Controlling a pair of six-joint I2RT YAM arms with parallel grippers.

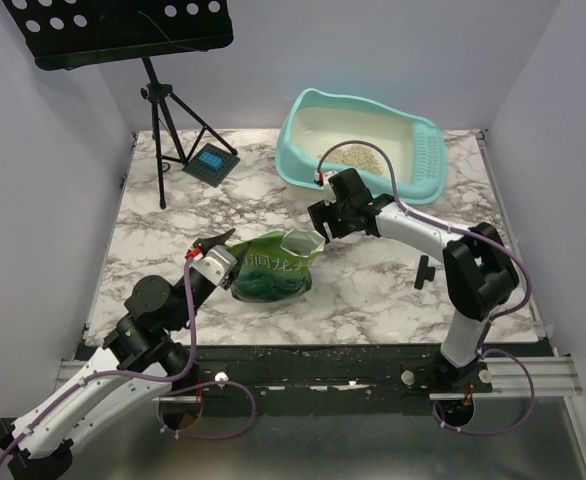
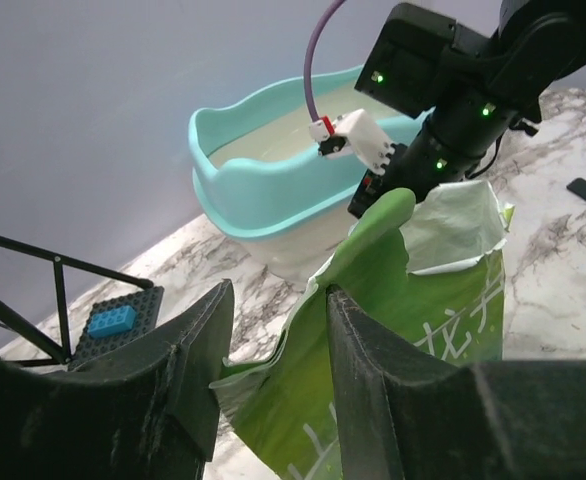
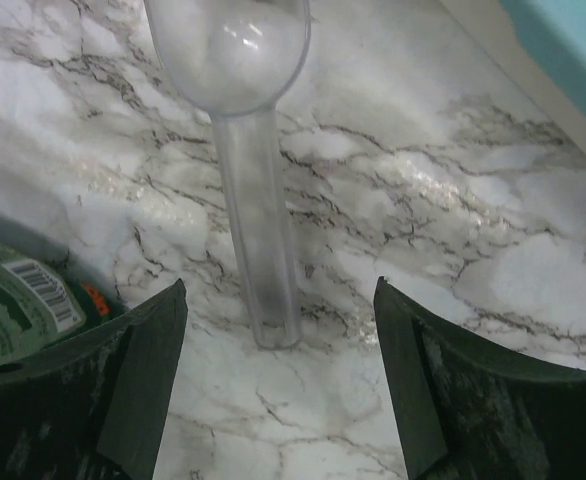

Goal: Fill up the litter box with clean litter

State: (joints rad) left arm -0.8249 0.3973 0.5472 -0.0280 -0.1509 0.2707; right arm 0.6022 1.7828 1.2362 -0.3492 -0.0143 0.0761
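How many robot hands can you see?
2. The left hand is at the left edge of the green bag; the right hand hovers over the clear scoop near the litter box.

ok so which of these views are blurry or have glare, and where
top external: even, soft light, sharp across the table, only faint shadows; left wrist: the left fingers are dark and blurred up close, the green bag and litter box crisper; right wrist: glare spots in the bowl of the clear scoop, sheen on the marble, right fingers soft
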